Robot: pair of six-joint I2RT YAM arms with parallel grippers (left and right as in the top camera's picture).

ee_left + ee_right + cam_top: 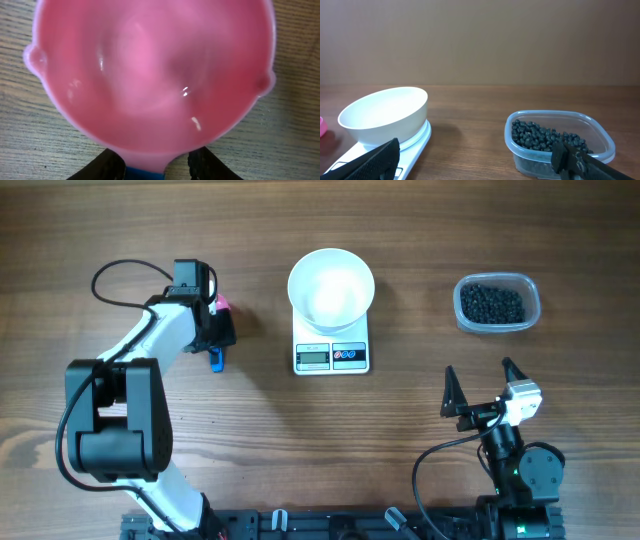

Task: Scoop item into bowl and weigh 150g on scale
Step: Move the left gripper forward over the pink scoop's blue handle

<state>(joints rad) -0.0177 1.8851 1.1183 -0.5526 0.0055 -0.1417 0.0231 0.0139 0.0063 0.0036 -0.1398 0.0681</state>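
Two views show beads (pixel 491 302); left wrist shows scoop (pixel 150 75)

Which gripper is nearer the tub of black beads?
Right. The right gripper sits close to the tub, on its near side; the left gripper is beyond the scale, at the pink scoop.

Bowl (pixel 331 286): we see plain white.
Scale (pixel 331 356): white, grey display (pixel 313 357).
Beads (pixel 491 303): black.
Scoop (pixel 150 75): we see pink, blue handle (pixel 144 174).
Table (pixel 300 440): brown wood grain.
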